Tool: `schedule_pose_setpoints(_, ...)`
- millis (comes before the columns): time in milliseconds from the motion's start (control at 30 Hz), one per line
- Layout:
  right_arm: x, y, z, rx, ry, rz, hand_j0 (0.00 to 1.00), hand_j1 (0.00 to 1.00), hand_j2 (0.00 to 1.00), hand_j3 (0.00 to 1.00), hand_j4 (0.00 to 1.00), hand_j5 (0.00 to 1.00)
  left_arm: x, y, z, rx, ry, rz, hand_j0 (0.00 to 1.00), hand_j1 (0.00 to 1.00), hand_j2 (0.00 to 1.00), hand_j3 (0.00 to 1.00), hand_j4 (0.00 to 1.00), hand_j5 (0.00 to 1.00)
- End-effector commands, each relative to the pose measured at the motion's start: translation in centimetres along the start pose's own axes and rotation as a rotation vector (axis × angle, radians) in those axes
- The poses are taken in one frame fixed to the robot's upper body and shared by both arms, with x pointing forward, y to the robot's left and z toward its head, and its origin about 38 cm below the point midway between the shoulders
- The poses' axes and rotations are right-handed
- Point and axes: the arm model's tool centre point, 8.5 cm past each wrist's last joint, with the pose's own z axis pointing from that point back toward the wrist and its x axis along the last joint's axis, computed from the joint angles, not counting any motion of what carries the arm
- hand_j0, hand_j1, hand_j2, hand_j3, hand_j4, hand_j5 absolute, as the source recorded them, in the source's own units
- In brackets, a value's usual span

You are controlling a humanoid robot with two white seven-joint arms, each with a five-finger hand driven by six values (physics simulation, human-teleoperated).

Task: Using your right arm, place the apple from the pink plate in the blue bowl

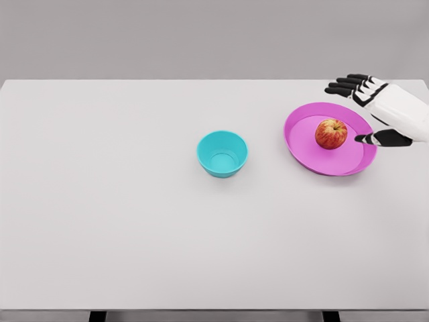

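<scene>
A red and yellow apple (pixel 331 133) sits upright on the pink plate (pixel 315 157) at the right side of the white table. My right hand (pixel 358 111) comes in from the right edge and hovers at the plate's far right rim. Its fingers (pixel 348 83) are spread and its thumb (pixel 377 139) points toward the apple, a short gap away. The hand is open and holds nothing. The blue bowl (pixel 222 153) stands empty near the table's middle, left of the plate. My left arm is out of view.
The white table (pixel 134 221) spans the whole view, with its front edge near the bottom of the picture and a grey wall behind it.
</scene>
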Motion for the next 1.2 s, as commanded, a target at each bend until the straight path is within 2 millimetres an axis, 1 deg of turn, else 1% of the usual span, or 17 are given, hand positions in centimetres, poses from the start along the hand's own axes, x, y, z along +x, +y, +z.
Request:
schedule_pose_setpoints(0, 0.0, -0.1, 0.0, -0.006, 0.001, -0.010, 1.00, 1.00, 1.00, 1.00, 1.00, 1.00, 0.0, 0.0, 0.0, 0.000, 0.000, 0.001, 1.00, 1.00, 1.00, 1.00, 1.00, 1.00)
schedule_pose_setpoints(133, -1.3, -0.1, 1.0, 0.007, 0.047, -0.004, 1.00, 1.00, 1.00, 1.00, 1.00, 1.00, 0.0, 0.0, 0.0, 0.000, 0.000, 0.000, 1.00, 1.00, 1.00, 1.00, 1.00, 1.00)
schedule_pose_setpoints(167, -2.7, 0.6, 1.5, 0.114, 0.090, -0.005, 1.00, 1.00, 1.00, 1.00, 1.00, 1.00, 0.0, 0.0, 0.0, 0.000, 0.000, 0.000, 1.00, 1.00, 1.00, 1.00, 1.00, 1.00)
schedule_pose_setpoints(233, -3.6, 0.3, 0.7, 0.397, 0.095, 0.014, 1.00, 1.00, 1.00, 1.00, 1.00, 1.00, 0.0, 0.0, 0.0, 0.000, 0.000, 0.001, 1.00, 1.00, 1.00, 1.00, 1.00, 1.00)
schedule_pose_setpoints(267, -4.5, 0.0, 0.7, 0.470, 0.119, 0.015, 1.00, 1.00, 1.00, 1.00, 1.00, 1.00, 0.0, 0.0, 0.0, 0.000, 0.000, 0.001, 1.00, 1.00, 1.00, 1.00, 1.00, 1.00)
schedule_pose_setpoints(300, -5.5, 0.3, 0.5, 0.491, 0.144, -0.008, 1.00, 1.00, 1.00, 1.00, 1.00, 1.00, 0.0, 0.0, 0.0, 0.000, 0.000, 0.001, 1.00, 1.00, 1.00, 1.00, 1.00, 1.00)
schedule_pose_setpoints(333, -6.5, 0.2, 0.0, 0.477, 0.167, -0.027, 1.00, 1.00, 1.00, 1.00, 1.00, 1.00, 0.0, 0.0, 0.0, 0.000, 0.000, 0.001, 1.00, 1.00, 1.00, 1.00, 1.00, 1.00)
schedule_pose_setpoints(367, -7.2, 0.3, -1.2, 0.469, 0.172, -0.043, 1.00, 1.00, 1.00, 1.00, 1.00, 1.00, 0.0, 0.0, 0.0, 0.000, 0.000, 0.001, 1.00, 1.00, 1.00, 1.00, 1.00, 1.00)
schedule_pose_setpoints(400, -8.1, 1.2, -2.9, 0.485, 0.181, -0.070, 1.00, 1.00, 1.00, 1.00, 1.00, 1.00, 0.0, 0.0, 0.0, 0.000, 0.000, 0.000, 1.00, 1.00, 1.00, 1.00, 1.00, 1.00)
schedule_pose_setpoints(433, -8.5, 2.3, -4.0, 0.513, 0.181, -0.088, 1.00, 1.00, 1.00, 1.00, 1.00, 1.00, 0.0, 0.0, 0.0, 0.000, 0.000, 0.001, 1.00, 1.00, 1.00, 1.00, 1.00, 1.00)
schedule_pose_setpoints(467, -8.3, 3.3, -5.4, 0.530, 0.166, -0.103, 1.00, 1.00, 1.00, 1.00, 1.00, 1.00, 0.0, 0.0, 0.0, 0.000, 0.000, 0.000, 1.00, 1.00, 1.00, 1.00, 1.00, 1.00)
schedule_pose_setpoints(567, -8.6, 3.7, -6.3, 0.539, 0.172, -0.114, 1.00, 1.00, 1.00, 1.00, 1.00, 1.00, 0.0, 0.0, 0.0, 0.000, 0.000, 0.000, 1.00, 1.00, 1.00, 1.00, 1.00, 1.00)
schedule_pose_setpoints(700, -9.1, 4.9, -6.2, 0.563, 0.191, -0.137, 1.00, 1.00, 1.00, 1.00, 1.00, 1.00, 0.0, 0.0, 0.0, 0.000, 0.000, 0.001, 1.00, 1.00, 1.00, 1.00, 1.00, 1.00)
schedule_pose_setpoints(733, -9.2, 4.8, -6.2, 0.562, 0.195, -0.136, 1.00, 1.00, 1.00, 1.00, 1.00, 1.00, 0.0, 0.0, 0.0, 0.000, 0.000, 0.000, 1.00, 1.00, 1.00, 1.00, 1.00, 1.00)
schedule_pose_setpoints(867, -8.5, 5.5, -7.4, 0.577, 0.169, -0.137, 1.00, 1.00, 1.00, 1.00, 1.00, 1.00, 0.0, 0.0, 0.0, 0.000, 0.000, 0.000, 1.00, 1.00, 1.00, 1.00, 1.00, 1.00)
schedule_pose_setpoints(933, -8.7, 5.6, -8.1, 0.578, 0.173, -0.143, 1.00, 1.00, 1.00, 1.00, 1.00, 1.00, 0.0, 0.0, 0.0, 0.000, 0.000, 0.001, 1.00, 1.00, 1.00, 1.00, 1.00, 1.00)
schedule_pose_setpoints(1167, -8.6, 6.3, -8.0, 0.601, 0.171, -0.145, 1.00, 1.00, 1.00, 1.00, 1.00, 1.00, 0.0, 0.0, 0.0, 0.000, 0.000, 0.001, 1.00, 1.00, 1.00, 1.00, 1.00, 1.00)
